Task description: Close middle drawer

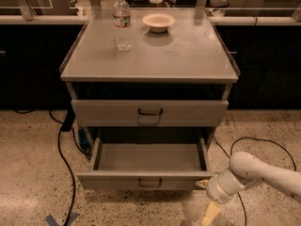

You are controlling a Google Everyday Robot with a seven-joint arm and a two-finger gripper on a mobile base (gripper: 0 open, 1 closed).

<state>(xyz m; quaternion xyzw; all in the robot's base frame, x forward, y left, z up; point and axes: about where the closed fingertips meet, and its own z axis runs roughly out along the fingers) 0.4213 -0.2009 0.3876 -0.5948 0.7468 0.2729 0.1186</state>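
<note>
The middle drawer is a grey metal tray pulled out at the bottom of the cabinet. Its inside looks empty, and its low front panel carries a small dark loop handle. My gripper is low at the right, at the end of the white arm. It sits right by the drawer's front right corner and holds nothing that I can see. The drawer above, with a taller front panel and its own handle, is pushed in.
A water bottle and a small bowl stand on the cabinet top. Black cables lie on the speckled floor to the left and to the right. Dark counters run behind the cabinet.
</note>
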